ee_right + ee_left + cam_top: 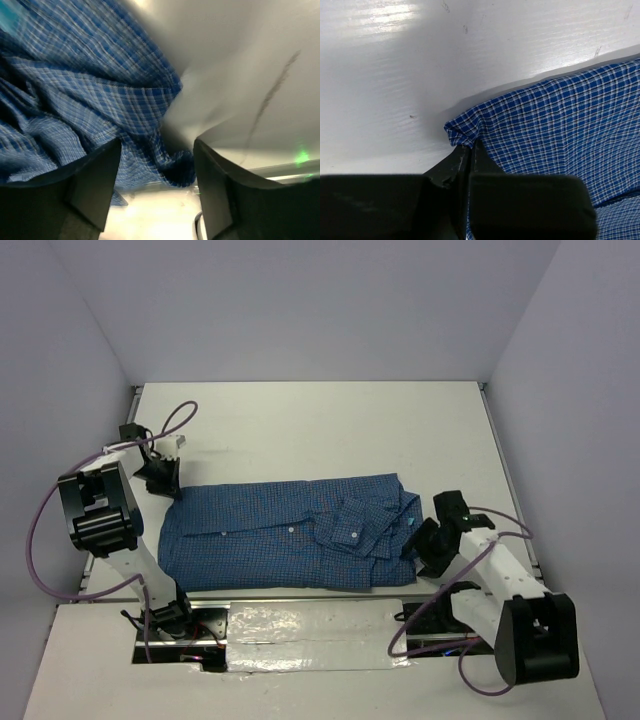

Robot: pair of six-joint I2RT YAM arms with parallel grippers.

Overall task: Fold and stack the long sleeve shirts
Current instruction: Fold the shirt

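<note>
1. The left gripper (163, 478) sits near the table's (320, 425) left edge, at the far-left corner of the shirt (260, 540). Its jaws are clenched on that corner. In the left wrist view the 2 black fingers (445, 170) are drawn almost together, and a small peak of checked cloth is pinched at their tips. The rest of the hem lies flat on the white surface.

2. The shirt lies across the middle of the table, closer to the near edge than to the far edge. It is folded into 1 long band running left to right. A line of small white buttons (290, 530) runs along it. A sleeve cuff (350, 530) is folded over on top, toward the right end, and the collar (405, 515) is at that same end.

3. The right gripper (425, 540) is at the shirt's right end, just beside the collar and toward the table's right edge. Its jaws are released and stand well apart. In the right wrist view, rumpled blue cloth hangs in the gap between the 2 fingers (95, 175). I cannot tell whether either finger touches the cloth.
</note>
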